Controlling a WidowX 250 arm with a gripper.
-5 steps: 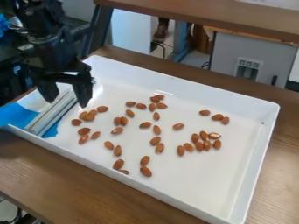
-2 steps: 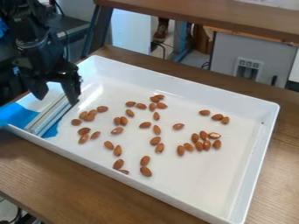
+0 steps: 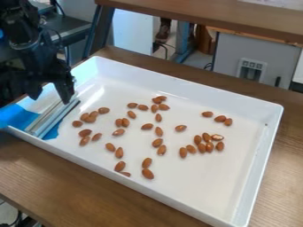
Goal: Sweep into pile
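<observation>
Wooden tabletop (image 3: 89,190) running wide across the foreground, another wooden surface (image 3: 207,15) behind it, and a grey cabinet (image 3: 230,57) over at the upper right. Centre stage, one big white tray (image 3: 115,175) set at a slant, with high walls and a bright shine near its left end.

And look at these almonds (image 3: 180,128)! Warm reddish brown, plump ovals, most drawn to a point at one end, scattered over the tray's floor from the left side across to the right. What a spread: a tight bunch at centre right, a little trio above it, a knot at the upper middle, loose pairs and singles around them. In that bunch, one pale-patched almond (image 3: 217,137) stands out, whitish where the others are brown. Down by the near wall, one is partly hidden behind the tray's edge.

Over to the left corner: a long, pale, ridged bar (image 3: 50,119) lies aslant, blue material (image 3: 17,116) showing beside it. Above it hangs the black gripper (image 3: 49,99), pointing down at the bar's upper end, fingers spread wide with a clear gap between the tips. Whether either tip touches the bar, I cannot tell.
</observation>
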